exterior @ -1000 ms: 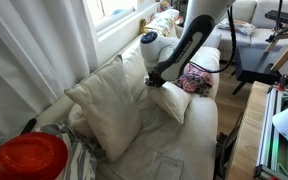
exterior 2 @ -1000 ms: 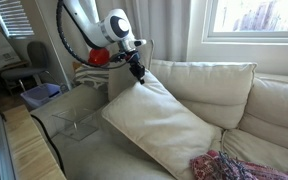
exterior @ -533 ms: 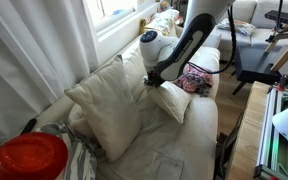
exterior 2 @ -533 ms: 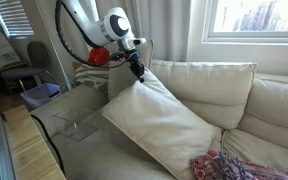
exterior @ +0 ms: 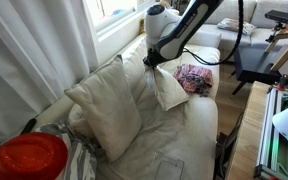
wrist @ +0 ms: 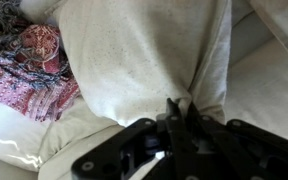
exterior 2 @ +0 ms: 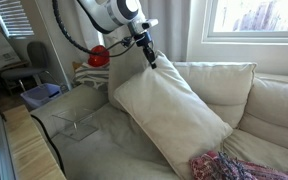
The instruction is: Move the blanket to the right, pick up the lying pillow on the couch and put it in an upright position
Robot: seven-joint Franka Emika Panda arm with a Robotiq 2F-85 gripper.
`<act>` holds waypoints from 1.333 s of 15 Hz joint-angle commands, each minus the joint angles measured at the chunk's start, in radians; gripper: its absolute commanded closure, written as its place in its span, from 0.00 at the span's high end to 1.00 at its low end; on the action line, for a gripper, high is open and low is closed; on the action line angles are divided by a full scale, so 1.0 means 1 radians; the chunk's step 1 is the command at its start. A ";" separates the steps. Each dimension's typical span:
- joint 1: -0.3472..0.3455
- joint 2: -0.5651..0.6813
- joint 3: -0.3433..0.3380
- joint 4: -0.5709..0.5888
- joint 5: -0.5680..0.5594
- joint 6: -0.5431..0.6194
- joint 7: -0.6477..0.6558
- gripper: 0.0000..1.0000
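Claw (exterior 2: 147, 56) is clamped narrow on the top corner of the pillow (exterior 2: 174, 105); the wrist view shows fabric bunched between the jaws. The pillow hangs tilted from that corner, its lower end down on the couch (exterior 2: 94, 150) seat. The blanket (exterior 2: 224, 166) lies bundled on the seat just beside the pillow's lower corner. A larger cushion (exterior: 104, 105) leans against the couch back.

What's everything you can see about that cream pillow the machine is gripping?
The pillow is square, plain cream-white fabric, soft and wrinkled. It hangs tilted like a diamond, its top corner bunched between the closed fingers, and its lower part seems to rest on the couch seat, near the blanket.
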 commanded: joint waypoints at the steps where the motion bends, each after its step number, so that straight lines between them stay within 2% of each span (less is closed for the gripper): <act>1: -0.048 -0.071 0.030 -0.010 0.034 0.032 0.087 0.03; 7: -0.074 -0.139 0.031 -0.004 0.039 0.097 0.210 0.03; 11: -0.087 -0.158 0.010 -0.012 0.034 0.196 0.284 0.03; 12: -0.105 -0.165 0.023 -0.019 0.056 0.224 0.287 0.03; 17: -0.091 -0.160 -0.050 -0.025 0.062 0.380 0.359 0.03; 18: -0.099 -0.146 -0.027 0.006 0.053 0.334 0.324 0.03; 19: -0.100 -0.147 -0.033 0.007 0.052 0.340 0.326 0.10; 20: -0.100 -0.147 -0.032 0.007 0.052 0.340 0.326 0.10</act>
